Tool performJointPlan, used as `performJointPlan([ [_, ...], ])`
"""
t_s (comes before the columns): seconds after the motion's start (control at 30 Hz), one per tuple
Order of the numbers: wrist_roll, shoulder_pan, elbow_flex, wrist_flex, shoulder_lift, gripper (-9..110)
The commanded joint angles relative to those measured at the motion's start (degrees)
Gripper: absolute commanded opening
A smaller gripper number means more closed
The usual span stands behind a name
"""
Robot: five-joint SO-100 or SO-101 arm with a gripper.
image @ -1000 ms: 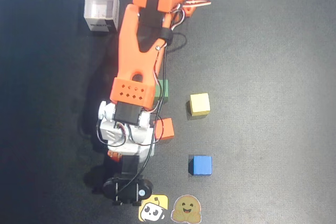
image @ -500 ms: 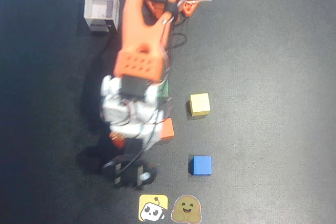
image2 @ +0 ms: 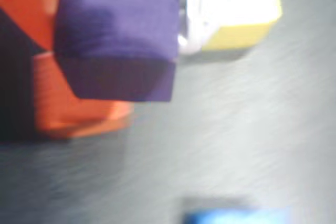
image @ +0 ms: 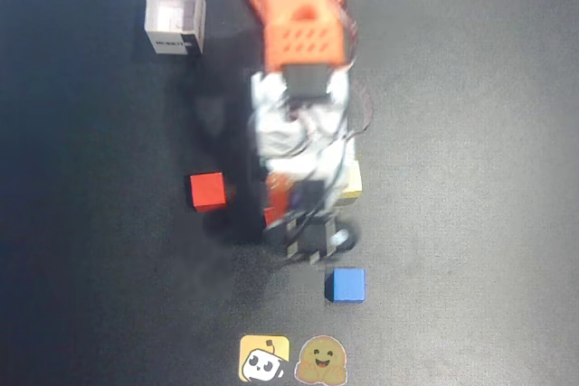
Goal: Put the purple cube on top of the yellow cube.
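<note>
Claw pinched the purple cube, carried clear of the surface; yellow cube at two o'clock in wrist view, ready for stacking.

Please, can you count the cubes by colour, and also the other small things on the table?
Purple cube: 1, held in the gripper
Yellow cube: 1
Red cube: 1
Blue cube: 1
Orange cube: 1
White open box: 1
Cartoon stickers: 2, a yellow square one and a round tan one
Total in view: 8
</note>
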Motion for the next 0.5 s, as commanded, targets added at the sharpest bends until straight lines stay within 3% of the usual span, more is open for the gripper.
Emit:
performJointPlan([
  [0.0, 2.55, -3.25, 2.99, -1.93, 6.50, 6],
  [0.47, 4.48, -10.99, 11.69, -9.84, 8.79, 6],
])
